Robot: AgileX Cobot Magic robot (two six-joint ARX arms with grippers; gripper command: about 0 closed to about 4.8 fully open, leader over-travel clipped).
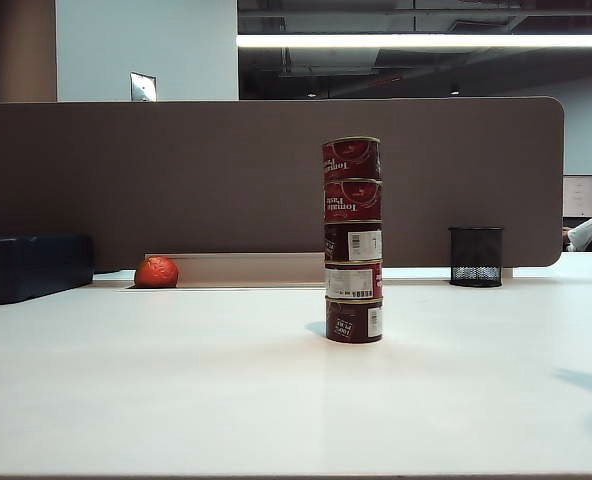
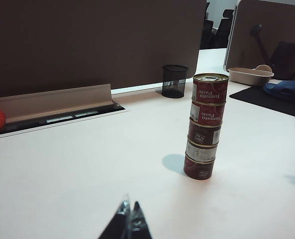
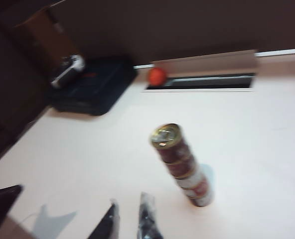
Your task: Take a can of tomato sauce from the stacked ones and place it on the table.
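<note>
Several dark red tins with gold rims form the stacked ones (image 1: 353, 240), a slim upright column on the white table (image 1: 176, 390). The top can of tomato sauce (image 1: 351, 158) shows white "Tomato Paste" lettering. The left wrist view has the stack (image 2: 205, 127) well ahead of my left gripper (image 2: 129, 206), whose fingers are pressed together, shut and empty. In the blurred right wrist view my right gripper (image 3: 130, 205) hovers above the table short of the stack (image 3: 183, 167), its fingers slightly apart with nothing between them. Neither gripper appears in the exterior view.
A brown partition panel (image 1: 176, 170) runs behind the table. An orange-red ball (image 1: 157, 271) and a dark case (image 1: 31, 266) sit at the back left, a black mesh cup (image 1: 475, 256) at the back right. A beige tray (image 2: 249, 75) lies beyond the stack.
</note>
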